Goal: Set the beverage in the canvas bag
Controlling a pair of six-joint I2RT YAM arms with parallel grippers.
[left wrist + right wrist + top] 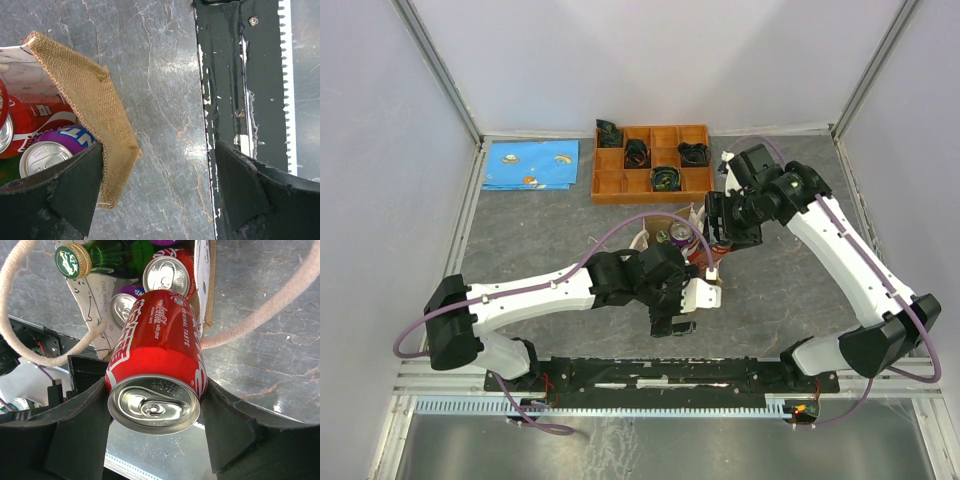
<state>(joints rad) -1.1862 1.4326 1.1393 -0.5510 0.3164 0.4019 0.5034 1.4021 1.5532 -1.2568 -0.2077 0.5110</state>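
The right fingers (227, 425) are closed on a red can (160, 345), one on each side. The can's top faces the wrist camera and its far end points into the open mouth of the canvas bag (95, 105). The bag stands mid-worktop (540, 230) with its cream handles (260, 315) splayed, and holds a green bottle (115, 257), a purple can (122, 307) and a second red can (167, 272). The left fingers (75, 185) are spread wide and hold nothing; one is against the bag's wall. The right arm (850, 260) reaches inward over the bag.

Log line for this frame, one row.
phase: loading | right gripper: shut on cola can, at canvas bag mouth | left gripper: open at bag wall | bag: holds cans, green bottle
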